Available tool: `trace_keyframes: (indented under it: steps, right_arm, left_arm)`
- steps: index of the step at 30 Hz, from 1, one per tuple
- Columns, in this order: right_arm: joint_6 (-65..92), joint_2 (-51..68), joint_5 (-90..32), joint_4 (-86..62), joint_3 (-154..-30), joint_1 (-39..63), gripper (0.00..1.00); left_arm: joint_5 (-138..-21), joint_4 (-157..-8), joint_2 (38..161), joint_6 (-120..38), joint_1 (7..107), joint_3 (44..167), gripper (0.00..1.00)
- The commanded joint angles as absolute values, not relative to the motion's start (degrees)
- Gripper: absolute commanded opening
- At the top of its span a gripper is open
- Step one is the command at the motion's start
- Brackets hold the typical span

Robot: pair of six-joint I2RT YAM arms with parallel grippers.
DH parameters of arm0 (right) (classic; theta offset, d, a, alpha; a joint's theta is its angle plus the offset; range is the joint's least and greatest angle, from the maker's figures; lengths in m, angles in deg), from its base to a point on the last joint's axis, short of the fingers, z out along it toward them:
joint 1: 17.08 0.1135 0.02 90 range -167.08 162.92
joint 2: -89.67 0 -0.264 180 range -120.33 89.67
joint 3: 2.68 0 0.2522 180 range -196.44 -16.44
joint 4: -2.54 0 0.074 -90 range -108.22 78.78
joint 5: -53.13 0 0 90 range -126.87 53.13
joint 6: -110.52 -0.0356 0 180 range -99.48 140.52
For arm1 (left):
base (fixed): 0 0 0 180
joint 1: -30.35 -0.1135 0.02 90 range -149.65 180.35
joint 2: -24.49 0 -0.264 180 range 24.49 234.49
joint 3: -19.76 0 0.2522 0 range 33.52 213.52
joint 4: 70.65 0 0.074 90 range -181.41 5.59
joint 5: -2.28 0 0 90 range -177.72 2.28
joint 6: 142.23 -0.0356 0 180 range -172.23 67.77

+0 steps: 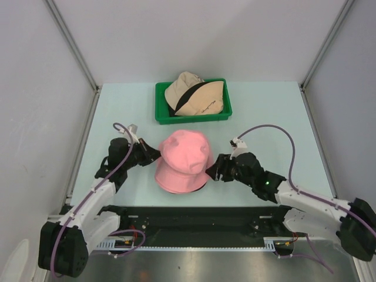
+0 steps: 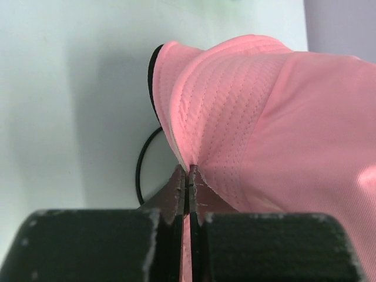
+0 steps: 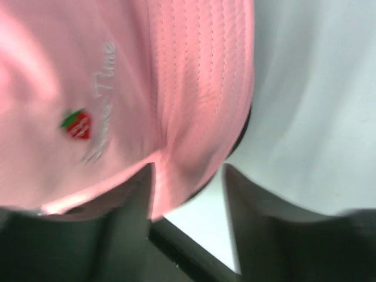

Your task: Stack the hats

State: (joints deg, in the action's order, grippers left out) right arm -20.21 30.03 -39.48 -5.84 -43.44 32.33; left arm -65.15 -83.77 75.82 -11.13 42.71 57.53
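Note:
A pink hat (image 1: 183, 160) sits over a black wire stand in the middle of the table. My left gripper (image 1: 151, 155) is shut on its left brim, and the left wrist view shows the pink hat (image 2: 252, 117) fabric pinched between the jaws of the gripper (image 2: 189, 176). My right gripper (image 1: 212, 171) is at the hat's right brim with its jaws apart. In the right wrist view the pink hat (image 3: 117, 100) brim hangs loose between the open fingers (image 3: 138, 194). A beige hat (image 1: 194, 94) with a black band (image 1: 191, 93) lies in the green tray (image 1: 160, 114).
A thin black wire ring of the stand (image 2: 141, 167) shows under the pink hat's brim on the table. The green tray stands at the back centre. Grey walls close in both sides, and a black rail (image 1: 188, 220) runs along the near edge.

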Motion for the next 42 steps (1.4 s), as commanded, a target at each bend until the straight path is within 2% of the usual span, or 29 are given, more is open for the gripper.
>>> trace_keyframes:
  steps: [1,3,9,13,26,37,42]
  right_arm:
    - [-14.6,40.9,-43.1,-18.2,-45.4,30.9,0.7]
    - [-13.7,44.8,-42.3,-20.3,-46.0,28.1,0.77]
    - [-11.8,44.9,-26.7,-14.6,-46.1,13.8,0.78]
    - [-12.1,39.9,-20.4,-6.9,-45.6,10.5,0.78]
    - [-19.9,26.7,-10.9,24.4,-38.3,10.6,0.78]
    - [-22.4,12.0,-4.6,44.0,-40.0,10.6,0.78]
    - [-22.9,7.3,-3.9,46.6,-42.0,10.8,0.78]
  left_arm:
    - [-67.8,-90.9,78.4,-20.5,42.0,62.3,0.0]
    - [-68.3,-91.7,79.8,-21.0,42.0,63.2,0.0]
    - [-70.3,-92.3,81.4,-21.4,42.0,65.3,0.0]
    - [-73.0,-93.1,83.2,-22.7,42.0,68.1,0.0]
    - [-75.2,-90.7,92.2,-23.7,42.0,73.6,0.0]
    - [-73.1,-88.5,85.5,-25.0,42.0,70.4,0.0]
    - [-71.8,-85.3,80.9,-25.2,42.0,67.2,0.0]
